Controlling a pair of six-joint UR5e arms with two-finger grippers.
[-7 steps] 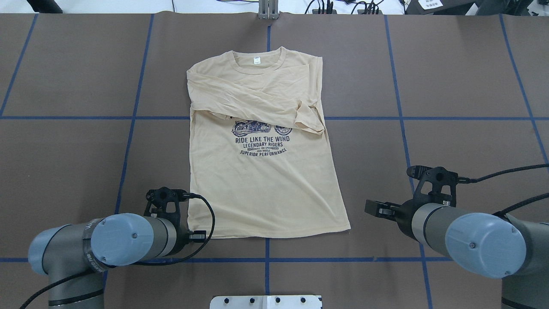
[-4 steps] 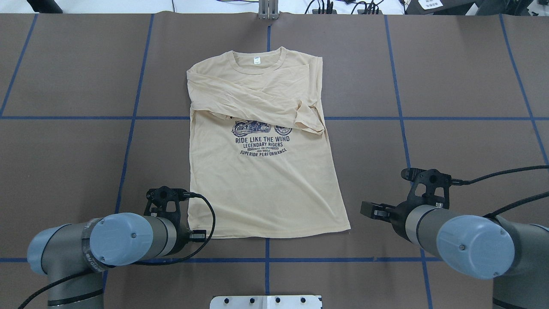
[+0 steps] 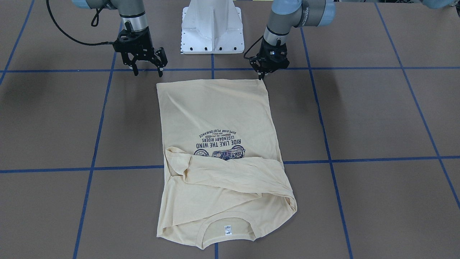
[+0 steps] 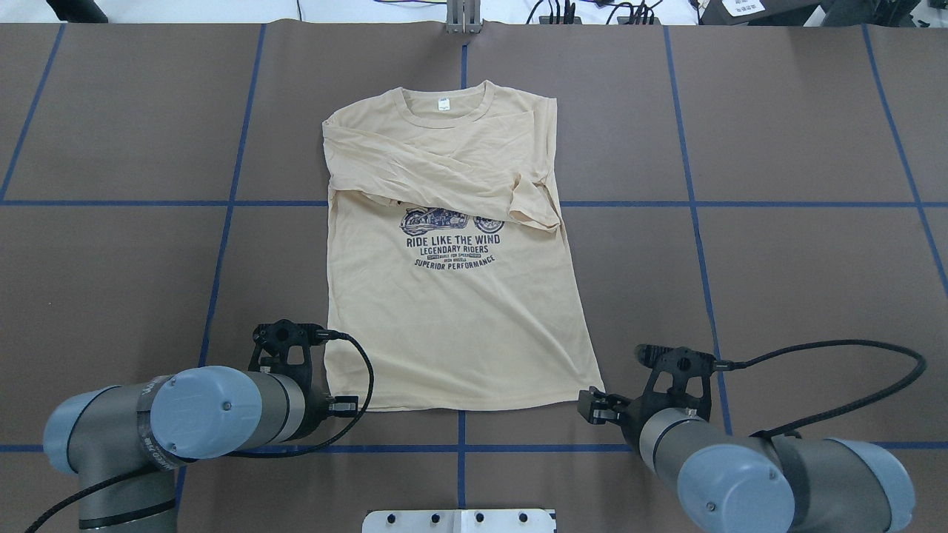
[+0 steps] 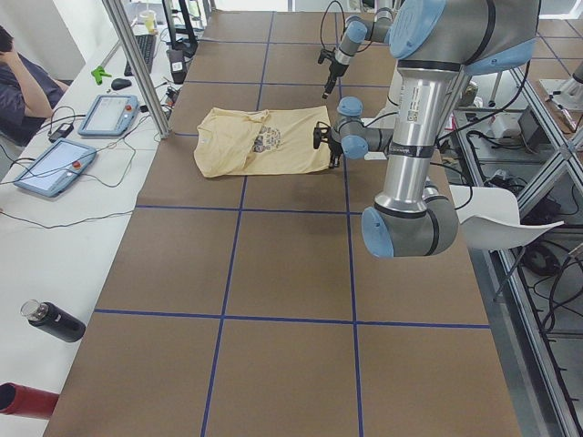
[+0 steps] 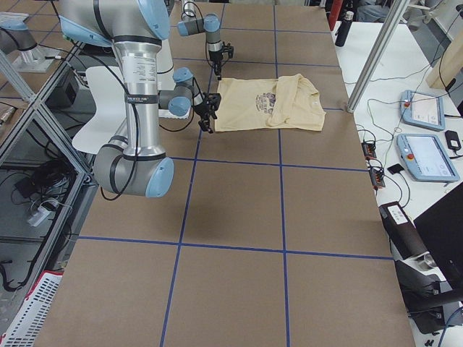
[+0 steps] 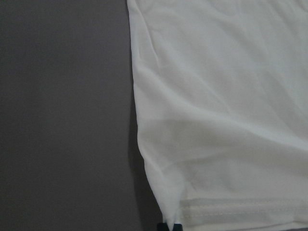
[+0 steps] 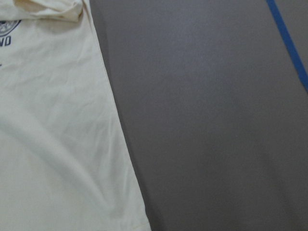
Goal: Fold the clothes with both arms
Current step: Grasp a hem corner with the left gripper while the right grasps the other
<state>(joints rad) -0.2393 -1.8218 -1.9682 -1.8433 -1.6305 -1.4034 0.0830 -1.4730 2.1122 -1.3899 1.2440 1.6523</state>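
The cream-yellow long-sleeved shirt (image 3: 215, 115) (image 4: 452, 326) lies flat on the brown table, print side up. Both sleeves are folded across the chest, and the neck label points away from the robot. My left gripper (image 3: 263, 75) stands at the hem's left corner with its fingers together, shut on the fabric. The left wrist view shows that corner (image 7: 173, 211) just above the dark fingertips (image 7: 177, 227). My right gripper (image 3: 148, 71) (image 4: 590, 408) hangs open just behind the hem's other corner (image 4: 596, 391), apart from the cloth. In the right wrist view the shirt's side edge (image 8: 110, 120) and a bit of the print show.
The white pedestal base (image 3: 212, 28) stands between the arms at the near table edge. Blue tape lines (image 4: 689, 203) cross the brown table. Beyond the far edge, tablets (image 5: 114, 111) and a bottle (image 5: 53, 320) lie on a white bench, where a person (image 5: 23, 77) sits.
My right arm has swung back toward the robot and inward, bringing its open gripper close to the hem's right corner. The left arm and the shirt have stayed put.
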